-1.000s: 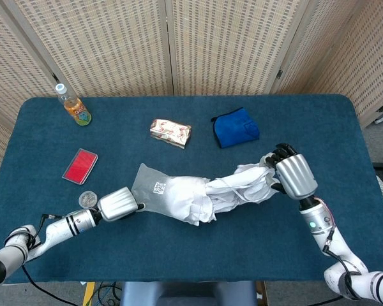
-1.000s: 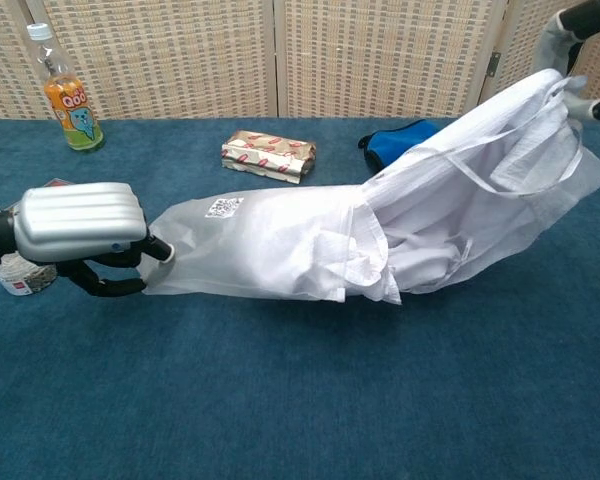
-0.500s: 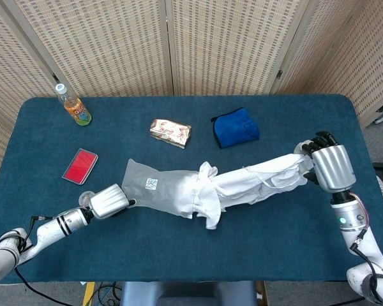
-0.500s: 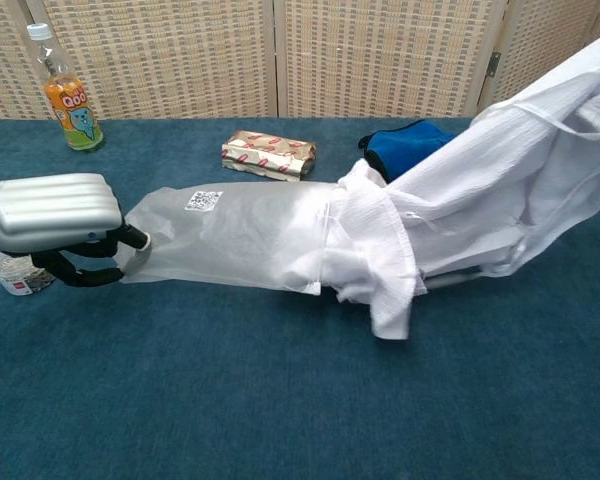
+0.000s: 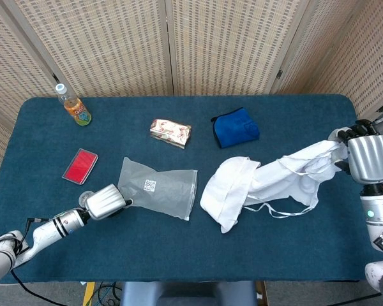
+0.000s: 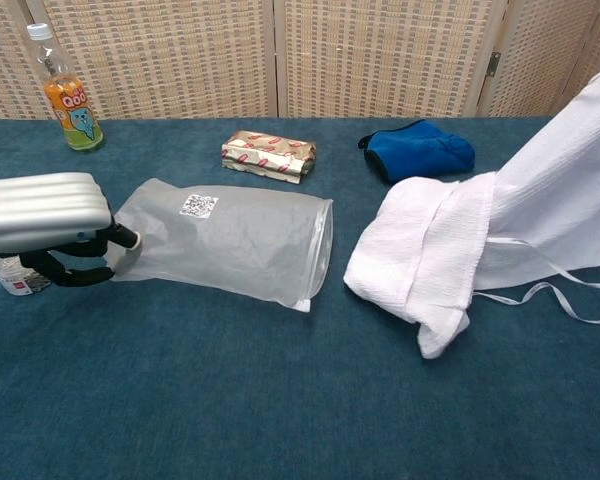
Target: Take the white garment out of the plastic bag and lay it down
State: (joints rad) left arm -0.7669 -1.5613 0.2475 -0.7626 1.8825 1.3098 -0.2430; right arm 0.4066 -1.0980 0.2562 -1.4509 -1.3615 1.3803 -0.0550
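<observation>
The white garment (image 5: pixel 268 182) is fully outside the plastic bag (image 5: pixel 158 188) and stretches from mid-table up to my right hand (image 5: pixel 365 155), which grips its upper end at the table's right edge. Its lower end (image 6: pixel 420 265) rests bunched on the table, with thin straps trailing beside it. The clear bag (image 6: pixel 230 235) lies flat and empty, its mouth toward the garment, a label on top. My left hand (image 5: pixel 106 201) pinches the bag's closed corner at the left; in the chest view the left hand (image 6: pixel 45 225) shows its silver back. The right hand is outside the chest view.
A juice bottle (image 5: pixel 73 106) stands at the far left corner. A red card (image 5: pixel 80 166) and a small round tin (image 5: pixel 86 198) lie near my left hand. A foil-wrapped packet (image 5: pixel 170 132) and a folded blue cloth (image 5: pixel 235 127) sit behind the bag and garment.
My right hand pulled the garment rightward and clear of the bag. The bag collapsed flat while my left hand kept hold of its corner.
</observation>
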